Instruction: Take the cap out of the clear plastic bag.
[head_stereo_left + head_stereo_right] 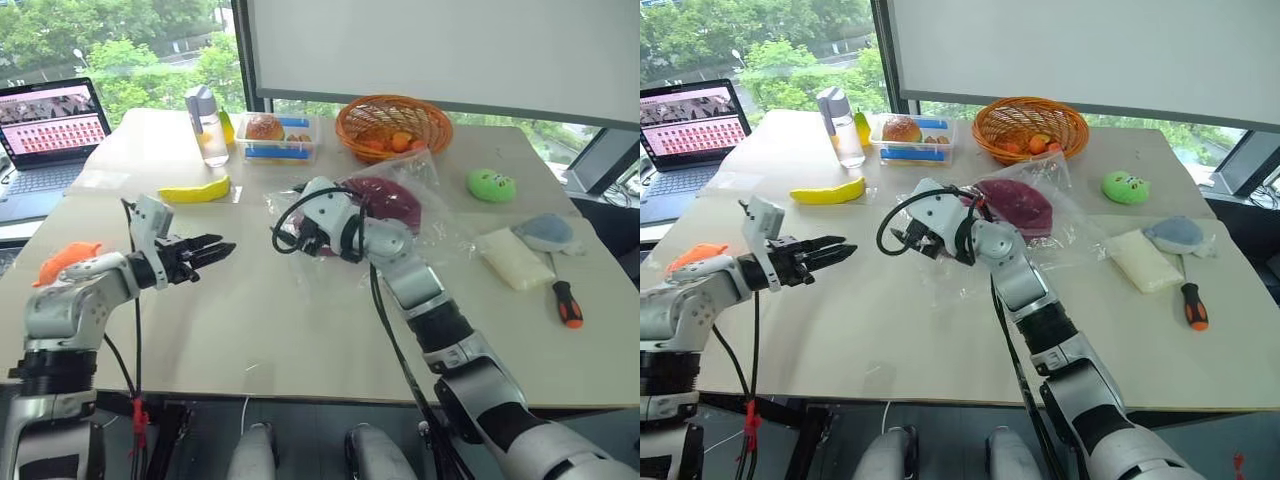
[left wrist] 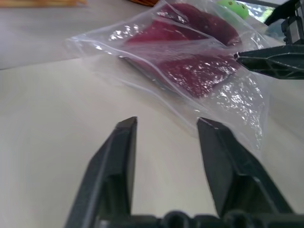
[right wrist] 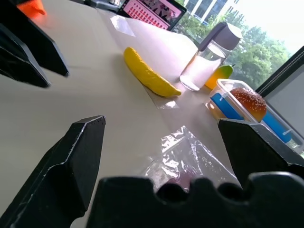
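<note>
The cap (image 1: 392, 200) is inside the clear plastic bag (image 1: 430, 215) mid-table in the head views, near the orange basket (image 1: 1030, 125) with fruit in it and the clear box (image 1: 277, 137) holding a bun; my right gripper (image 1: 908, 238) sits at the bag's near edge, my left gripper (image 1: 215, 250) apart from it. Left wrist view: my fingers (image 2: 121, 156) narrowly apart, empty, cap in bag ahead. Right wrist view: my fingers (image 3: 78, 152) wide apart, empty, over the bag film.
</note>
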Motion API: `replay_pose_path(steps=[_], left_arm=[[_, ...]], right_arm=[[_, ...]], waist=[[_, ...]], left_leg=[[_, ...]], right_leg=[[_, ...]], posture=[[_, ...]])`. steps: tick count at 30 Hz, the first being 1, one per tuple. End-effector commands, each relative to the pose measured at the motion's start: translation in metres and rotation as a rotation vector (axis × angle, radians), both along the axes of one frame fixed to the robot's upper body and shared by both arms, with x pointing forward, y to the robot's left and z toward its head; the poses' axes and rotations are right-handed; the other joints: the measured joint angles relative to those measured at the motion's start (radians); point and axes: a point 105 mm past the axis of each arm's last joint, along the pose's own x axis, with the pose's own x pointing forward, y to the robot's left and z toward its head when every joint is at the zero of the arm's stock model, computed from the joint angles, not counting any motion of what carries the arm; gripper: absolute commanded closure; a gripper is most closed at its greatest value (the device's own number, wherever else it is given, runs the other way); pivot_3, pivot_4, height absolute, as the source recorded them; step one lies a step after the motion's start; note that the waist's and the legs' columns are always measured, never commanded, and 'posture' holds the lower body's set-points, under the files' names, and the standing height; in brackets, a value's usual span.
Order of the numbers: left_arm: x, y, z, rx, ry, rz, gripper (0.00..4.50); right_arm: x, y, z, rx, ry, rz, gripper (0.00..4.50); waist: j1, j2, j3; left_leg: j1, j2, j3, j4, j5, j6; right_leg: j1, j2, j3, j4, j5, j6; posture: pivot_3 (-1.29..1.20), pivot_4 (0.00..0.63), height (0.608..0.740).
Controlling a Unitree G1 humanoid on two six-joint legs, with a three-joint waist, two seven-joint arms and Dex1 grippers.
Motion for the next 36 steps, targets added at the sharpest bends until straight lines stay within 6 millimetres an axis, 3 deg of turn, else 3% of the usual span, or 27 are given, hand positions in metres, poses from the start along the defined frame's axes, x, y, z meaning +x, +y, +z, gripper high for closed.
replay_pose_path(steps=[1, 2, 8, 14, 26, 30, 36], left_arm=[[0.022, -0.010, 0.003, 0.021, -0.051, -0.036, 4.07], [0.028, -0.013, 0.002, 0.024, -0.054, -0.040, 4.46], [0.067, -0.022, -0.027, 0.281, -0.120, -0.008, 4.46], [0.091, -0.037, -0.025, 0.328, -0.172, 0.057, 4.46], [0.103, -0.051, -0.009, 0.274, -0.192, 0.088, 4.46], [0.102, -0.071, -0.019, 0.282, -0.169, 0.045, 4.46], [0.102, -0.102, -0.011, 0.237, -0.190, -0.019, 4.46]], right_arm=[[-0.013, 0.005, 0.006, 0.020, 0.006, 0.051, 0.00], [-0.016, 0.006, 0.004, 0.015, 0.011, 0.057, 0.00], [-0.022, 0.006, 0.007, 0.022, 0.012, 0.051, 0.00], [-0.018, -0.008, 0.007, 0.019, 0.017, -0.013, 0.00], [-0.013, -0.027, 0.003, 0.029, 0.040, -0.098, 0.00], [-0.015, -0.027, 0.006, 0.033, 0.036, -0.101, 0.00], [-0.018, -0.028, 0.006, 0.032, 0.039, -0.107, 0.00]], waist=[[0.001, 0.000, 0.000], [0.003, 0.000, 0.000], [0.004, 0.000, 0.000], [0.010, -0.001, 0.000], [0.019, -0.002, 0.001], [0.022, -0.002, 0.001], [0.024, -0.002, 0.001]], left_leg=[[0.000, 0.000, 0.000, 0.000, 0.000, 0.000], [0.000, 0.000, 0.000, 0.000, 0.000, 0.000], [-0.001, -0.001, 0.000, 0.001, 0.000, 0.000], [-0.003, -0.001, -0.001, 0.001, 0.000, 0.000], [-0.004, -0.001, -0.001, 0.001, 0.000, 0.000], [-0.004, -0.001, -0.001, 0.001, 0.000, 0.000], [-0.004, -0.002, -0.001, 0.002, 0.000, 0.000]], right_leg=[[0.000, 0.000, 0.000, 0.000, 0.000, 0.000], [0.000, 0.000, 0.000, 0.000, 0.000, 0.000], [0.000, 0.000, 0.000, -0.001, 0.000, 0.000], [-0.001, 0.000, 0.000, -0.001, 0.000, 0.000], [-0.001, 0.000, 0.000, -0.001, 0.000, 0.001], [-0.001, 0.000, 0.000, -0.001, 0.000, 0.001], [-0.001, 0.000, 0.000, -0.001, 0.000, 0.002]], posture=[[0.00, 0.150, 0.737], [0.00, 0.150, 0.737], [0.00, 0.150, 0.737], [0.00, 0.150, 0.737], [0.00, 0.150, 0.737], [0.00, 0.150, 0.737], [0.00, 0.150, 0.737]])
